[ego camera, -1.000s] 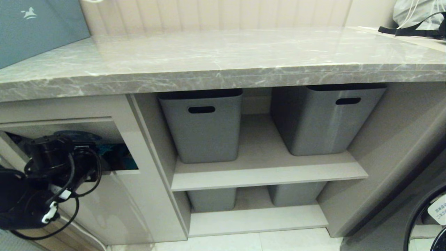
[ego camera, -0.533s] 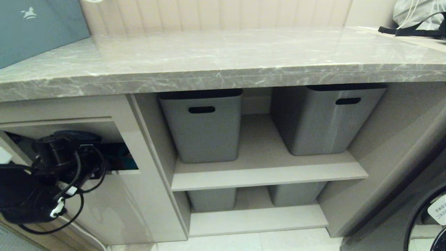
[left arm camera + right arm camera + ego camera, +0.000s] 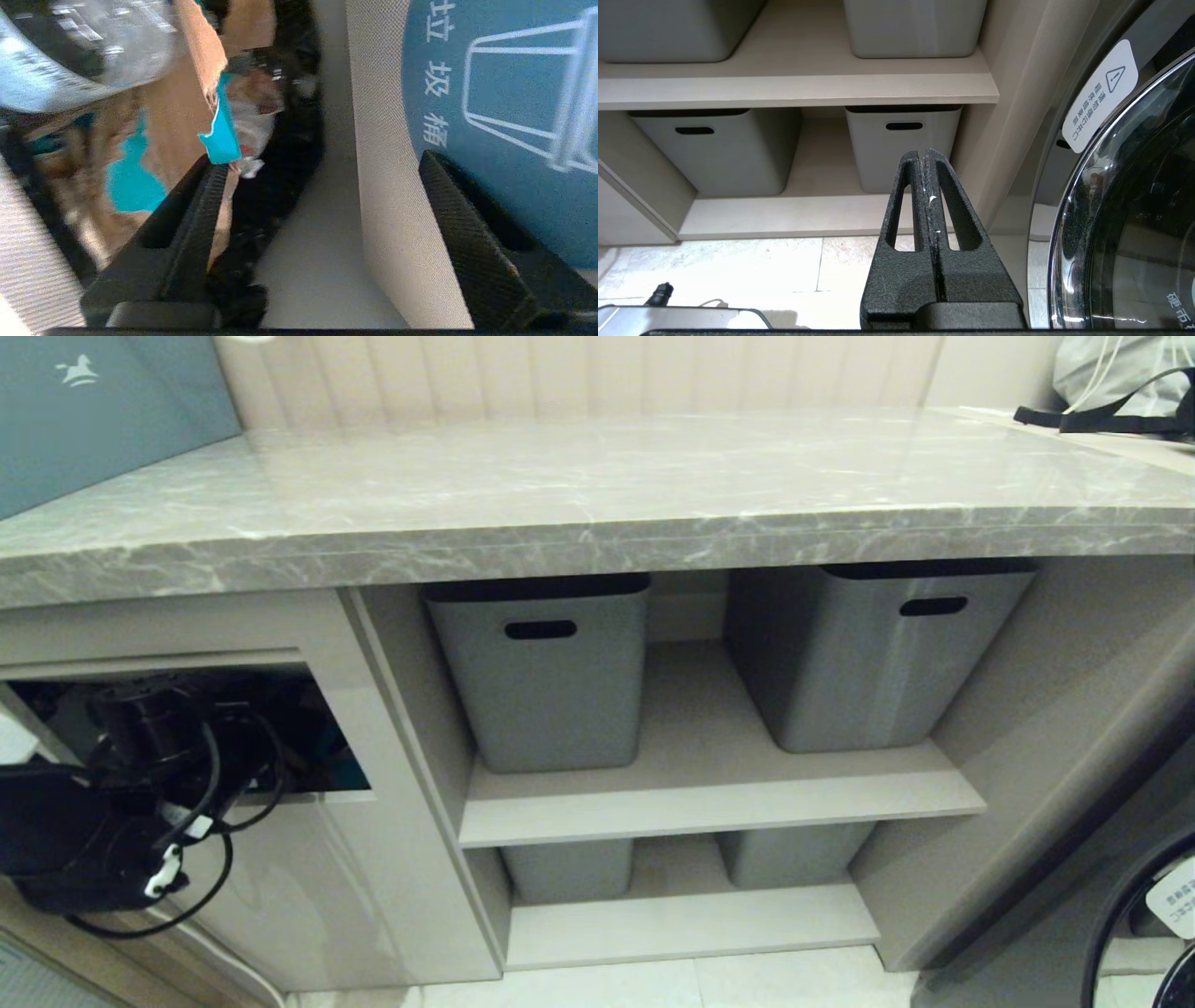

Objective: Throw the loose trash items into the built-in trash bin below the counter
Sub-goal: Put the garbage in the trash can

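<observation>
My left arm (image 3: pixel 140 765) reaches into the opening of the built-in trash bin (image 3: pixel 280 887), below the grey marble counter (image 3: pixel 597 513). The left gripper (image 3: pixel 322 162) is open wide inside it. A crumpled wrapper (image 3: pixel 187 102), teal with a tan inner side, hangs loose beside the tip of one finger and is not pinched. The other finger lies over the tilted beige flap (image 3: pixel 392 196) and its blue bin sticker (image 3: pixel 504 121). A bit of teal (image 3: pixel 341 767) shows at the opening's right end. My right gripper (image 3: pixel 923 154) is shut and empty, parked low.
Grey storage bins (image 3: pixel 541 672) (image 3: pixel 868 653) stand on the shelf right of the bin panel, with more (image 3: pixel 901 140) on the lower shelf. A washing machine door (image 3: pixel 1148 915) is at the far right. A teal box (image 3: pixel 93 411) and a bag (image 3: pixel 1120 383) sit on the counter.
The left gripper has opened and let go of the wrapper. The arm has shifted a little and the flap has tilted further in, hiding its blue sticker from the head view.
</observation>
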